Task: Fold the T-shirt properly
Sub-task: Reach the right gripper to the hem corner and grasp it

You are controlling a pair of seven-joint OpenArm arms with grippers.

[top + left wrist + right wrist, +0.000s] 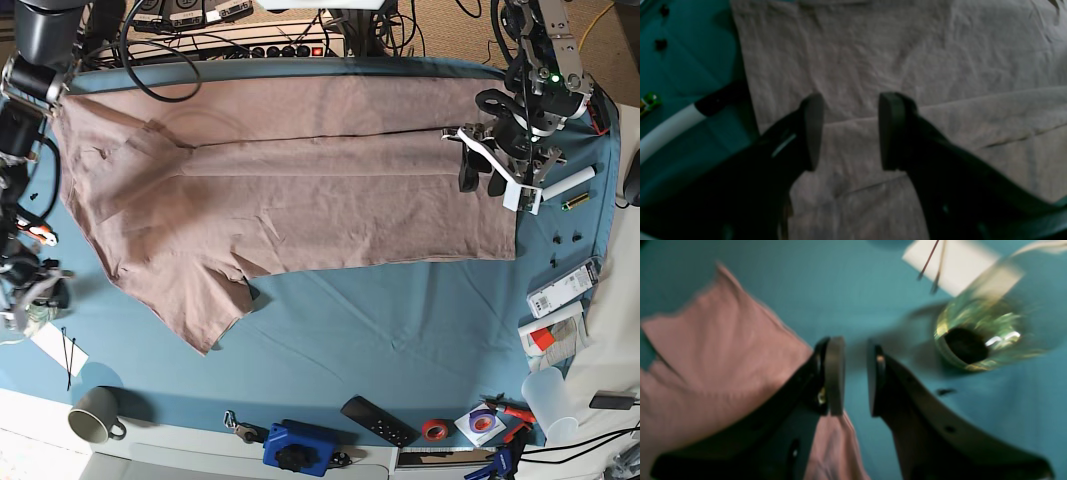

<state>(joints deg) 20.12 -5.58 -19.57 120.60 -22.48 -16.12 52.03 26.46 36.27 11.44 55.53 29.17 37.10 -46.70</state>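
The pink-beige T-shirt point(300, 190) lies spread out and wrinkled across the teal table cloth point(400, 320), with one sleeve hanging toward the front left. My left gripper point(850, 133) hovers open over the T-shirt point(907, 66) near its right-hand edge, by a fold line, with nothing between the fingers. In the base view this left gripper point(470, 172) is at the shirt's right end. My right gripper point(855, 376) stands open with a narrow empty gap, over teal cloth just beside the edge of the T-shirt point(706, 356) at the table's far left.
A greenish glass jar point(977, 336) and a white paper point(957, 266) with cable ties lie close to the right gripper. Along the front edge are a grey mug point(95, 415), a blue device point(295, 447), a black remote point(378, 420) and a red tape roll point(433, 430). A white tube point(565, 183) lies at the right.
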